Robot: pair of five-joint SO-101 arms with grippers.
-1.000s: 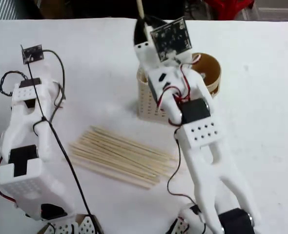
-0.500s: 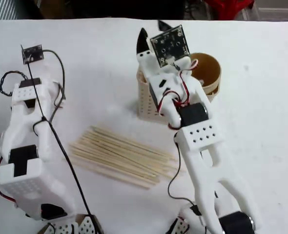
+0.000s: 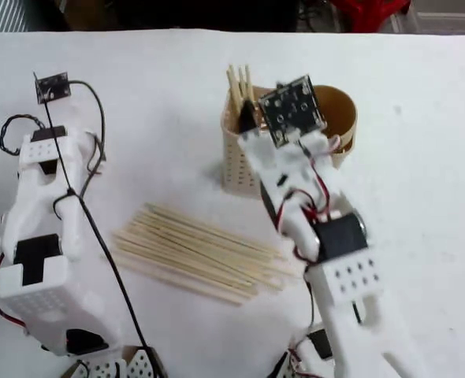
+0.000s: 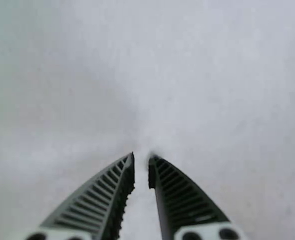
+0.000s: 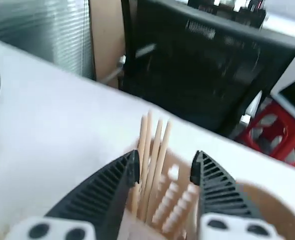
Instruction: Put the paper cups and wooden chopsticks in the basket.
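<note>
White bench (image 3: 422,94) spread out under both arms, and a dark chair (image 5: 212,65) stood in the room behind it. A cream basket (image 3: 234,169) with little holes stood near the far edge of the bench, about halfway along. A brown paper cup (image 3: 343,110) sat tight against it on the side nearer the right edge. I could not tell if the cup was inside the basket or just beside it.

Four standing chopsticks (image 3: 239,79) poked up out of the basket. A big pile of chopsticks (image 3: 193,252) lay flat in the middle of the bench.

The right fingers (image 5: 115,182) hung over the basket, spread wide apart and holding nothing. The left fingers (image 4: 112,197) pointed at bare bench near the left edge. They were almost pressed together, with only a thin gap and nothing in it.

The sticks were thin, long and pale. They looked light, stiff and smooth, so they would likely roll and slip. Pinching a few across their middle should stop them tipping. The cup looked light and easy to squash, so a soft hold on its rim seemed best.
</note>
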